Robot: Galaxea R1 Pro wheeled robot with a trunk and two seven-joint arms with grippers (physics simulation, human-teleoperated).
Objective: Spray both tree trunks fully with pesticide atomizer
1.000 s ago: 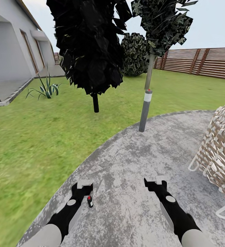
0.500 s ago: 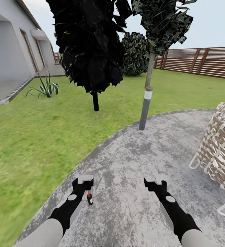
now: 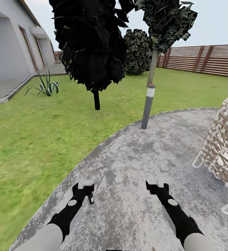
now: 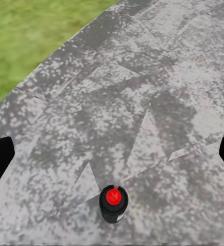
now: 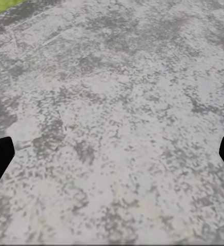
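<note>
We see open grey paving (image 3: 134, 174) ahead of both grippers, free to the grass edge. The small black atomizer (image 4: 113, 203) stands on the paving between the left gripper's (image 3: 86, 184) spread fingers. A grey bollard lamp (image 3: 147, 106) rises at the paving's far edge; a woven chair (image 3: 221, 146) crowds its right edge.

Grey speckled paving (image 3: 134, 181) curves through green lawn (image 3: 30, 139); a white house (image 3: 9, 45), slatted wooden fence (image 3: 204, 59), bollard lamp (image 3: 148, 106) and woven chair (image 3: 225, 150) under pale sky.
</note>
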